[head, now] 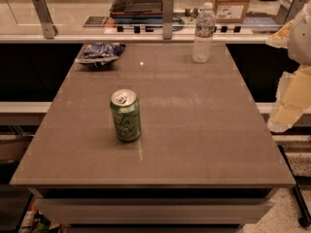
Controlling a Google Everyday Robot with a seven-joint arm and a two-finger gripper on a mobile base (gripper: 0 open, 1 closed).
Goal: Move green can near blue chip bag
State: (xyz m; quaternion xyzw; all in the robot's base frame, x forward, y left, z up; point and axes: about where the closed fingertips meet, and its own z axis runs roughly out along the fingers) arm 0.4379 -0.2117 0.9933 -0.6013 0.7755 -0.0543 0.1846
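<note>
The green can (126,116) stands upright on the brown table (194,130), left of the middle and towards the front. The blue chip bag (99,52) lies crumpled and flat at the table's far left corner, well apart from the can. My gripper (287,111) is at the right edge of the view, beyond the table's right side, far from both the can and the bag. It holds nothing that I can see. The pale arm (302,33) rises above it.
A clear plastic water bottle (203,33) stands upright near the table's far edge, right of the middle. Behind the table runs a counter with metal posts (168,17), a dark tray (140,4) and a cardboard box (232,3).
</note>
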